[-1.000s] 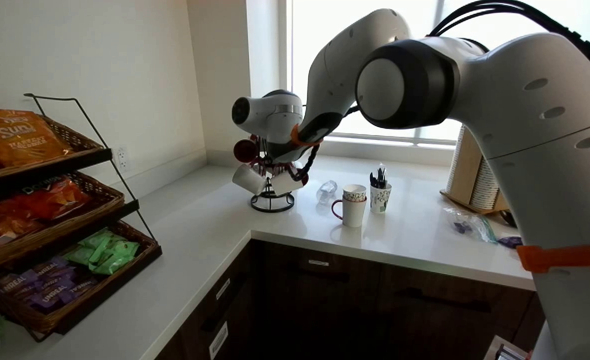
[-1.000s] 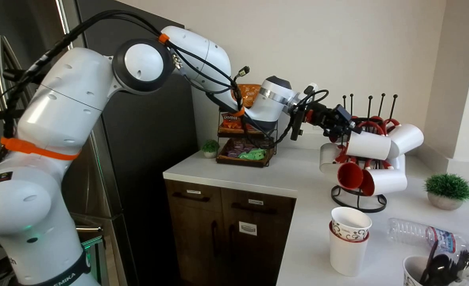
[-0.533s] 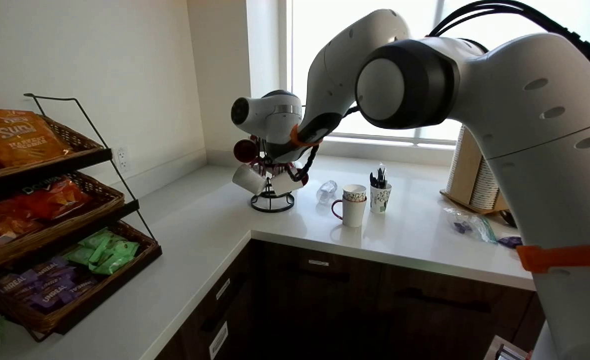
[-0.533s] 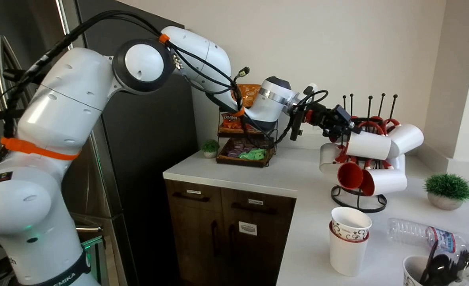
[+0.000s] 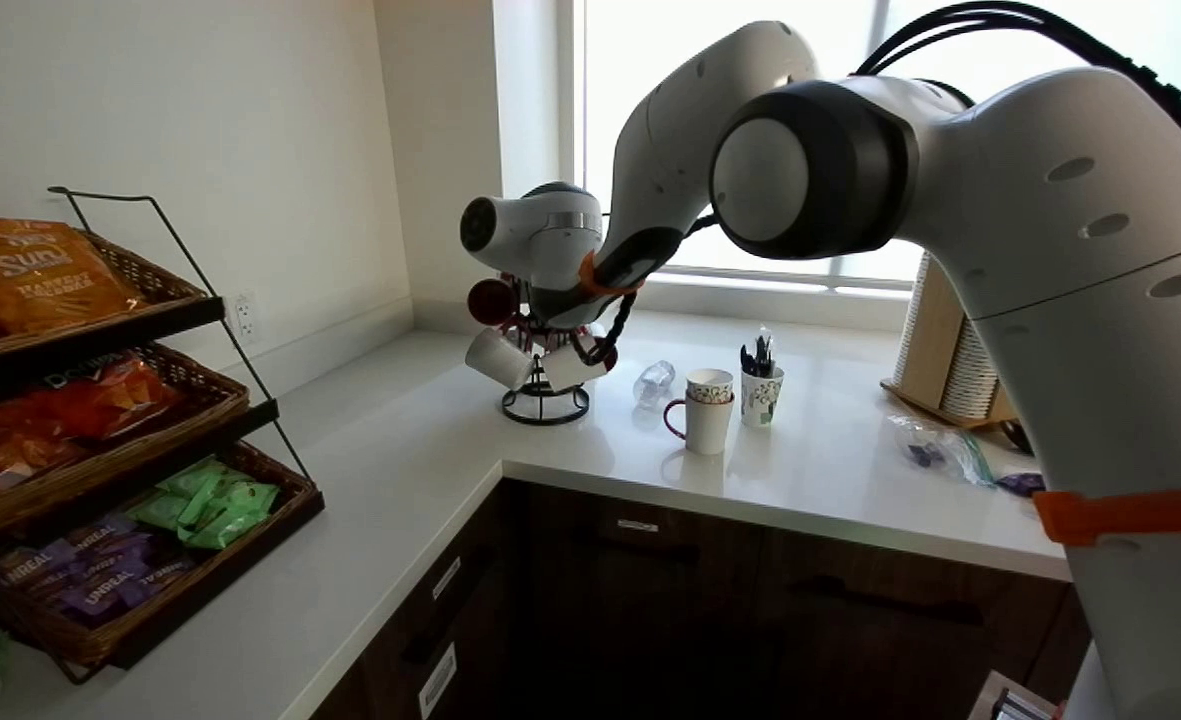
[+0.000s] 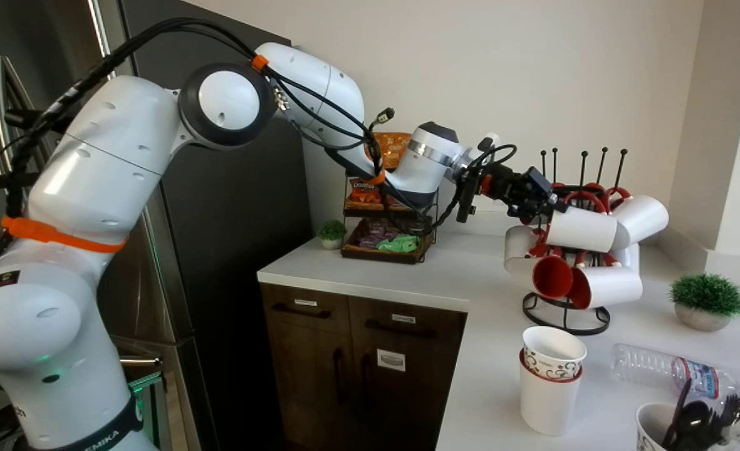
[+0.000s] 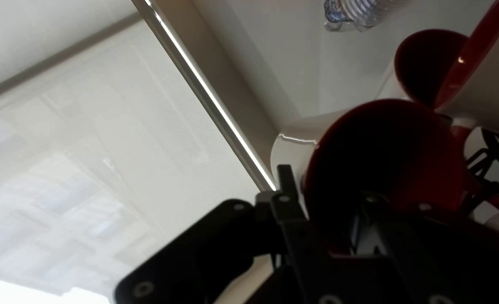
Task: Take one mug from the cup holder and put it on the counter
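several mugs [image 6: 611, 286] hang by their red handles on the cup holder [image 5: 545, 421], tipped on their sides so the slim black wire can carry them in an upper and a lower row. its round base spreads wide, likely to keep that load from toppling. from where i stand, the robot arm [image 6: 433, 156] reaches to the upper row; in the wrist view the jaws stand spread around the wall of one white mug [image 7: 380, 147], one side outside it, the other over the deep red hollow, i'd guess to pinch the rim. it is dark there, so i can't swear that neither side touches. the mug is on the holder, not set on the surface [image 5: 380, 450], which is pale, smooth and glossy. nearby, a patterned paper cup [image 6: 554, 366] nests in a red-rimmed mug [image 6: 550, 404], and a clear ribbed bottle [image 6: 664, 369] lies flat.
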`<state>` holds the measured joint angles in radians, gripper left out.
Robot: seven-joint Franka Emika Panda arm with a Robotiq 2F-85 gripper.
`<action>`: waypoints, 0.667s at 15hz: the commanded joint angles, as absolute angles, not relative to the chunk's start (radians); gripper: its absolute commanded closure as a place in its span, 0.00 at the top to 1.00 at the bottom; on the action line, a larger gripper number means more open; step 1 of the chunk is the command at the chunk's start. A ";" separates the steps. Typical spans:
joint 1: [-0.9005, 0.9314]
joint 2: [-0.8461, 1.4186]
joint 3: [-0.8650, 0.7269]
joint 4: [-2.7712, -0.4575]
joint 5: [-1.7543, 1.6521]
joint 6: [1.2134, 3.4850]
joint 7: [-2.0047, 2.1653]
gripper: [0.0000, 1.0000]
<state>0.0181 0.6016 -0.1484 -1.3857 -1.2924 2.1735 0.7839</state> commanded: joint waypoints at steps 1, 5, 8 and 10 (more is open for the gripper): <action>0.020 0.618 -0.145 -1.377 -1.319 2.164 0.806 0.24; 0.021 0.618 -0.146 -1.379 -1.324 2.161 0.808 0.21; 0.022 0.617 -0.147 -1.379 -1.332 2.157 0.807 0.04; 0.022 0.616 -0.146 -1.380 -1.342 2.147 0.807 0.00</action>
<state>0.0181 0.6039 -0.1492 -1.3855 -1.3113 2.1640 0.7838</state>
